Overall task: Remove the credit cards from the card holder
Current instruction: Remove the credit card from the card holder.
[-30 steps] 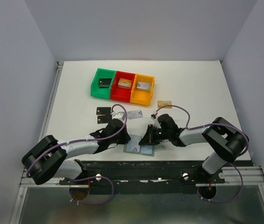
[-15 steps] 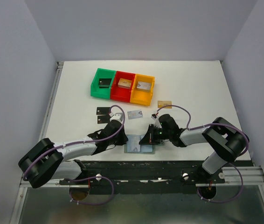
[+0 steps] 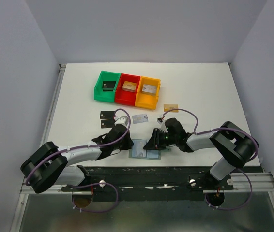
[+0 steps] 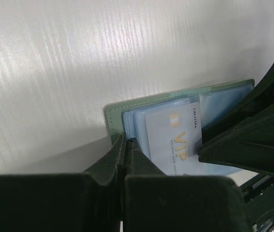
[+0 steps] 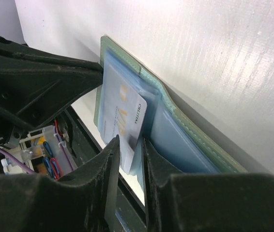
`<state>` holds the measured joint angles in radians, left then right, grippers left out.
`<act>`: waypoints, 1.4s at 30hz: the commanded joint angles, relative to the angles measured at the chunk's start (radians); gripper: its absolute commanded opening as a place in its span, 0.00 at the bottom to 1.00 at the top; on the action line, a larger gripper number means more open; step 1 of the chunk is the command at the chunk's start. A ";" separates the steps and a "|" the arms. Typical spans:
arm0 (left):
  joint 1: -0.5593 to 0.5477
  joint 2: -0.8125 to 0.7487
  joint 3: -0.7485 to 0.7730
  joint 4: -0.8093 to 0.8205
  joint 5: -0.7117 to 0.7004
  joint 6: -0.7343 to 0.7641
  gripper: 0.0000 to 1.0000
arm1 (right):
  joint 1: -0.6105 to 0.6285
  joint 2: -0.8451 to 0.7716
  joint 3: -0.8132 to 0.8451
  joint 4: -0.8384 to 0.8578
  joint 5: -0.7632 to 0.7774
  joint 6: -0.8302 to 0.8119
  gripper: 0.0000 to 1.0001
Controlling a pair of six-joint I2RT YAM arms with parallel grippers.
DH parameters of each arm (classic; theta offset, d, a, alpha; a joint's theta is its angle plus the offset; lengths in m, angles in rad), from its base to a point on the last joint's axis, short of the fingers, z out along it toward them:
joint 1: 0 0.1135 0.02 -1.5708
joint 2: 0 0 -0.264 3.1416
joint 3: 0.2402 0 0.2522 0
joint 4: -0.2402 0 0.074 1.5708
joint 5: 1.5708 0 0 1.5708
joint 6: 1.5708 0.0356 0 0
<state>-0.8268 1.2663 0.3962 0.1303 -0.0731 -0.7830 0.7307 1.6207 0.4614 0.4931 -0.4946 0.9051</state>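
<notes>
The grey-green card holder [image 3: 145,150] lies open at the table's near edge, pale blue pockets up. A silvery-white VIP card [image 4: 173,140] sticks partly out of a pocket. My left gripper [image 3: 127,145] is shut, pinching the holder's left edge [image 4: 113,116] at its tips [image 4: 124,141]. My right gripper [image 3: 152,144] comes in from the right; its jaws [image 5: 129,140] are part open at the VIP card's edge. Out on the table lie two black cards [image 3: 107,115] [image 3: 105,123], a silvery card [image 3: 140,118] and a gold-tan card [image 3: 171,107].
Green [image 3: 107,87], red [image 3: 128,90] and orange [image 3: 148,92] bins stand in a row at the back, each with a flat card inside. The table's black front rail [image 3: 146,171] runs just below the holder. Grey walls close in the sides.
My left arm has shifted a little, its elbow lower and further left, the gripper staying at the holder's left edge. The right arm and the holder have barely moved.
</notes>
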 commanded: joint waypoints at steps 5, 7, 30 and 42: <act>0.000 0.048 -0.008 -0.043 -0.011 0.007 0.00 | -0.019 0.021 -0.012 0.128 -0.058 0.041 0.32; 0.000 0.054 -0.007 -0.040 -0.010 0.007 0.00 | -0.028 0.044 -0.026 0.200 -0.087 0.066 0.32; -0.003 0.073 -0.017 -0.020 -0.013 -0.019 0.00 | -0.048 0.101 -0.009 0.104 -0.076 0.048 0.37; -0.005 0.082 -0.017 -0.015 -0.010 -0.032 0.00 | -0.048 0.123 -0.015 0.183 -0.117 0.060 0.37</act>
<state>-0.8265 1.3048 0.4026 0.1776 -0.0761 -0.8059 0.6857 1.7187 0.4561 0.6376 -0.6155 0.9672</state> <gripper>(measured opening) 0.029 0.369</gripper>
